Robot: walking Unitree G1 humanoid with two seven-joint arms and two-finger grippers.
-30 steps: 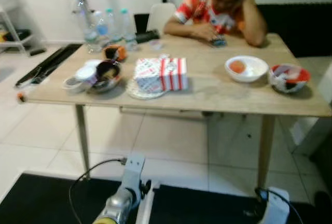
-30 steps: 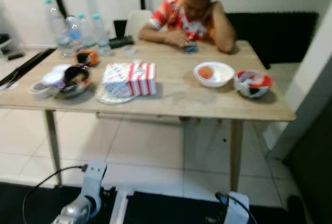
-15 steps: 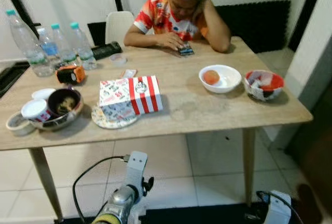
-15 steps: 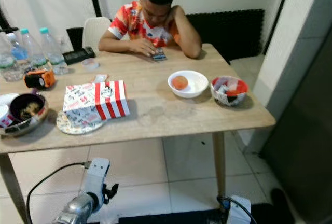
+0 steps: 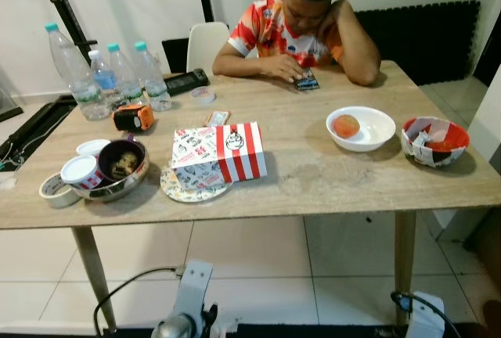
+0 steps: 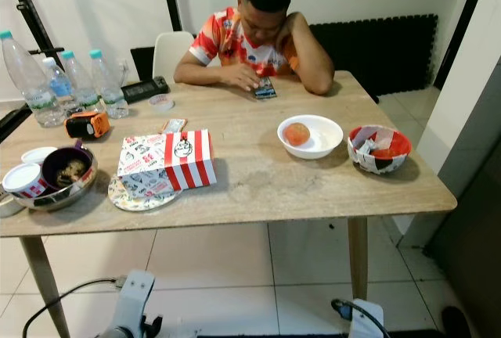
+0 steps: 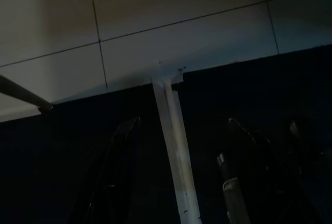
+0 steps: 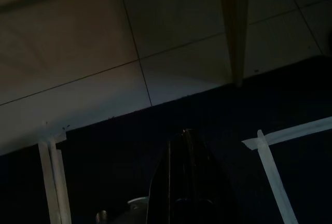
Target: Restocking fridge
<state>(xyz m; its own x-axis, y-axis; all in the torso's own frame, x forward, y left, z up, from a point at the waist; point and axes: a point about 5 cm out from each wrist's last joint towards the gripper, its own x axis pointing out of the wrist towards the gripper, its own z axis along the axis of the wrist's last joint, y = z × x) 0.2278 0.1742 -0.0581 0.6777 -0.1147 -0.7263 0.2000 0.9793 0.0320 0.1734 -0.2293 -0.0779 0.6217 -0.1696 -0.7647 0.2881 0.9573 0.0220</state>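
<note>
The fridge isn't anywhere I can spot, so restocking looks barely begun: nothing is picked up. The left gripper (image 7: 179, 182) hangs low over dark mat, fingers spread; the right gripper (image 8: 184, 182) hangs too, fingers pressed together, empty. Above, mid-frame, the wooden table (image 5: 313, 185) carries water bottles (image 5: 102, 80) upper left, a striped food box (image 5: 223, 158), a bowl with fruit (image 5: 360, 127). A person (image 5: 301, 29) sits behind; pale tiled floor (image 5: 250, 260).
</note>
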